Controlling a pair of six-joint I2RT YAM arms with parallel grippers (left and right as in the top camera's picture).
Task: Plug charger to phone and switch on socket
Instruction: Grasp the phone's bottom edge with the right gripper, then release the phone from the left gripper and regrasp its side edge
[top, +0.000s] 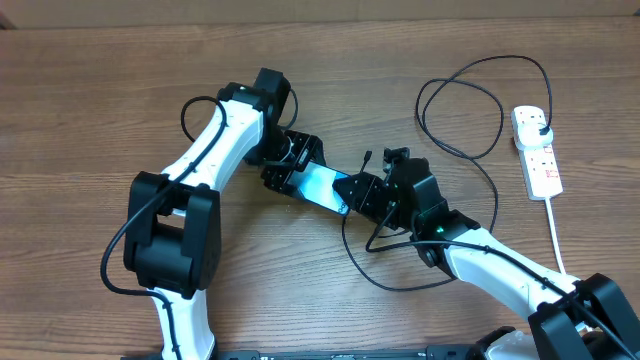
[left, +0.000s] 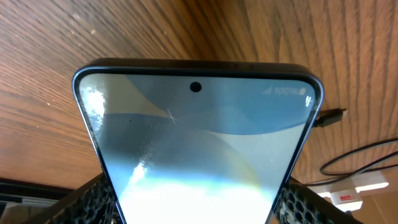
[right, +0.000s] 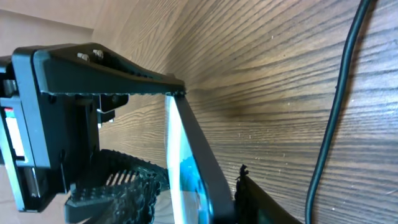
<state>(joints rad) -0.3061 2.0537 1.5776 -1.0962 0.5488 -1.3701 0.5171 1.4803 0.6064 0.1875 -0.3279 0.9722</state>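
Observation:
The phone (top: 322, 185), its light-blue screen lit, is held in my left gripper at the table's middle. My left gripper (top: 292, 168) is shut on its near end; in the left wrist view the phone (left: 199, 143) fills the frame between my fingers (left: 199, 214). My right gripper (top: 362, 192) is closing on the other end; in the right wrist view the phone (right: 186, 162) shows edge-on between my fingers (right: 193, 199). The charger's black cable (top: 470, 150) loops over the table to its plug (top: 540, 128) in the socket (top: 540, 165). Its connector tip (left: 331, 116) lies loose beside the phone.
The socket's thick white cord (top: 555, 235) runs toward the front right edge. A loop of black cable (top: 385, 270) lies under my right arm, and it shows in the right wrist view (right: 339, 106). The socket also shows in the left wrist view (left: 357, 190).

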